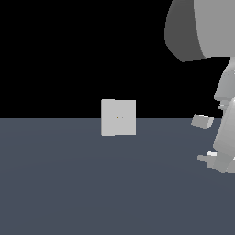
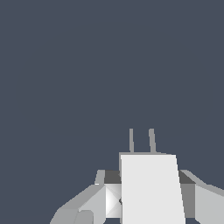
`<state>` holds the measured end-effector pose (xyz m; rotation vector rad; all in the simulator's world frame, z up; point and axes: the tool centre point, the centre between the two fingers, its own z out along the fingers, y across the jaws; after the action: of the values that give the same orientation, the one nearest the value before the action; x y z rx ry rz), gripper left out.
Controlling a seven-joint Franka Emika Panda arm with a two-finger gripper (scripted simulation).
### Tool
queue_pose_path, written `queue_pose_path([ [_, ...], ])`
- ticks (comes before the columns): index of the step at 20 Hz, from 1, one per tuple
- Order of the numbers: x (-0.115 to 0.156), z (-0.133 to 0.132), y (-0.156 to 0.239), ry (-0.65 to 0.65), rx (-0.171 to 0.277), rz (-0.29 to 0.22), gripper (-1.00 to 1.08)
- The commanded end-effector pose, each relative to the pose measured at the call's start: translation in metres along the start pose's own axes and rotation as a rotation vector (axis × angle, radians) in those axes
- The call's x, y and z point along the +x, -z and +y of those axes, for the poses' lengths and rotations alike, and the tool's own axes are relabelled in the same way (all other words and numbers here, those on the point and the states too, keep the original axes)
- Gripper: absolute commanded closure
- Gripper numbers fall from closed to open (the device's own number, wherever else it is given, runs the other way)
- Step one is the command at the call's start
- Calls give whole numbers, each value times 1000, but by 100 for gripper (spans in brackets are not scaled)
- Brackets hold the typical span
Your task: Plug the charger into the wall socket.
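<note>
The charger [image 2: 151, 188] fills the near part of the wrist view: a light-grey block with a white face and two thin prongs [image 2: 141, 140] sticking out ahead over the bare floor. My gripper [image 2: 148, 199] is shut on it, one finger [image 2: 105, 197] pressed against each side. In the exterior view the charger [image 1: 207, 158] shows at that view's right, low over the floor, its stub pointing toward that view's left, with the gripper [image 1: 220, 161] behind it. The wall socket [image 1: 118, 117], an upright light-grey square plate with a tiny yellowish dot, stands far off toward the left. It is out of the wrist view.
A dark blue-grey floor [image 1: 92, 183] spreads under everything, with black background above it. The arm's large grey links [image 1: 202, 27] hang over the exterior view's upper right, and a small grey block-shaped part [image 1: 202, 121] sits beside the arm.
</note>
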<state>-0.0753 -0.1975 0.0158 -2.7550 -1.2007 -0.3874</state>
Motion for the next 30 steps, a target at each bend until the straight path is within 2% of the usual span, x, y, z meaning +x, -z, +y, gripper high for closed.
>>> queue_pose_path([
  [1, 6, -5, 2, -19, -6, 0, 108],
  [8, 30, -26, 10, -110, -32, 1, 108],
  [17, 76, -56, 21, -259, -75, 4, 108],
  [30, 136, -80, 33, -429, -124, 5, 108],
])
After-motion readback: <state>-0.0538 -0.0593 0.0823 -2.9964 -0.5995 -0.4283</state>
